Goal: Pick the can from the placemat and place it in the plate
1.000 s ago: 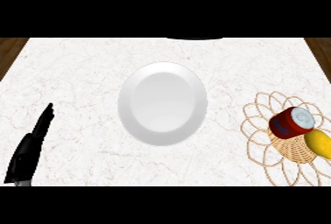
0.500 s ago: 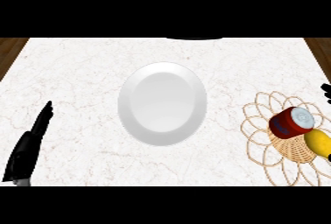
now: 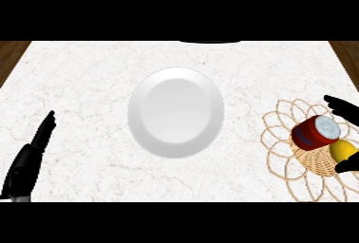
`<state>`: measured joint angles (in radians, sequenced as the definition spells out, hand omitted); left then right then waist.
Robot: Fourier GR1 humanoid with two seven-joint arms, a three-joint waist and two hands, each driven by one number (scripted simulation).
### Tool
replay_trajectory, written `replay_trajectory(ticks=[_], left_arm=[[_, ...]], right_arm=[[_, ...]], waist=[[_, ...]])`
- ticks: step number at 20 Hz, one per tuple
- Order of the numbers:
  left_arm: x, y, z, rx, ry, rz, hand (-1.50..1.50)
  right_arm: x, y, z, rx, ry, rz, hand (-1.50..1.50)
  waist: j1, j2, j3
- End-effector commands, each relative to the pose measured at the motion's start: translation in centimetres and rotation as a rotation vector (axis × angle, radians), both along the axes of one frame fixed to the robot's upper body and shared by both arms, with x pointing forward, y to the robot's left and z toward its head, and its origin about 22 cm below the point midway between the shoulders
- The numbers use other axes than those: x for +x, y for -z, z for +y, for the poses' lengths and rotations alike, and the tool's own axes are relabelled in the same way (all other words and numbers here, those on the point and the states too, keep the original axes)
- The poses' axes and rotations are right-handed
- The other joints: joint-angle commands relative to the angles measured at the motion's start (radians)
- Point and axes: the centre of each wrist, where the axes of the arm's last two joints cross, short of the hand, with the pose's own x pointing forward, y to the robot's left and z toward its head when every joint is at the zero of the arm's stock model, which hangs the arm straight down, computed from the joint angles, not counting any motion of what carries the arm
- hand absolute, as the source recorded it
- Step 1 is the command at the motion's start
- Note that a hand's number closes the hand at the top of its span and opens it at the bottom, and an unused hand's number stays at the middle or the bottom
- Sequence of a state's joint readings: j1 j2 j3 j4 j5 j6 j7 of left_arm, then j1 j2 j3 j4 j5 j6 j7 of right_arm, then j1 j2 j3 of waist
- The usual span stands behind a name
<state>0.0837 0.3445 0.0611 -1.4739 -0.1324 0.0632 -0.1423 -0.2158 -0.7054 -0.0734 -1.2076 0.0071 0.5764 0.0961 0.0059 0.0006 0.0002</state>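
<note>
A red can (image 3: 314, 133) with a blue label and a silver top lies tilted on the woven placemat (image 3: 310, 164) at the right of the counter. A yellow round object (image 3: 343, 150) touches the can's lower right side. My right hand (image 3: 341, 107) reaches in from the right edge, open. Its fingers are spread just above and right of the can, and its thumb (image 3: 348, 166) shows below the yellow object. It does not hold the can. The white plate (image 3: 176, 112) sits at the counter's middle, with nothing on it. My left hand (image 3: 28, 160) rests open at the lower left.
The white marble counter (image 3: 84, 85) has dark wood beyond its left and right edges. A dark object shows at the far edge (image 3: 209, 42). The placemat's wire loops (image 3: 275, 124) reach toward the plate's right rim.
My right hand has come in from the right edge, from out of view to beside the can. The can, plate and left hand have not moved.
</note>
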Motion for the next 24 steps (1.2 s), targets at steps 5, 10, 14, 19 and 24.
replay_trajectory(ticks=[5,10,14,19,24], left_arm=[[-1.3,-0.7,0.1,0.026,0.024,-0.002,0.00],[0.8,-1.6,0.5,-0.001,0.011,0.002,0.00],[-0.2,-0.4,-1.4,-0.003,-0.001,0.009,0.00],[0.2,0.2,1.2,-0.003,0.011,0.001,0.00],[-0.7,0.0,1.5,-0.011,0.002,-0.003,0.00]], right_arm=[[1.7,1.2,0.6,-0.026,-0.027,0.048,-1.50],[0.9,3.8,1.5,0.001,-0.023,0.051,-1.50],[0.7,3.6,2.9,-0.008,-0.040,0.039,-1.50],[2.0,5.6,2.0,0.058,-0.055,-0.034,1.50],[3.8,5.0,1.6,0.038,-0.026,-0.057,1.50]], waist=[[0.001,-0.001,0.000],[-0.004,0.000,0.000],[-0.005,-0.002,0.000],[-0.001,0.001,0.000],[0.002,0.001,0.000]])
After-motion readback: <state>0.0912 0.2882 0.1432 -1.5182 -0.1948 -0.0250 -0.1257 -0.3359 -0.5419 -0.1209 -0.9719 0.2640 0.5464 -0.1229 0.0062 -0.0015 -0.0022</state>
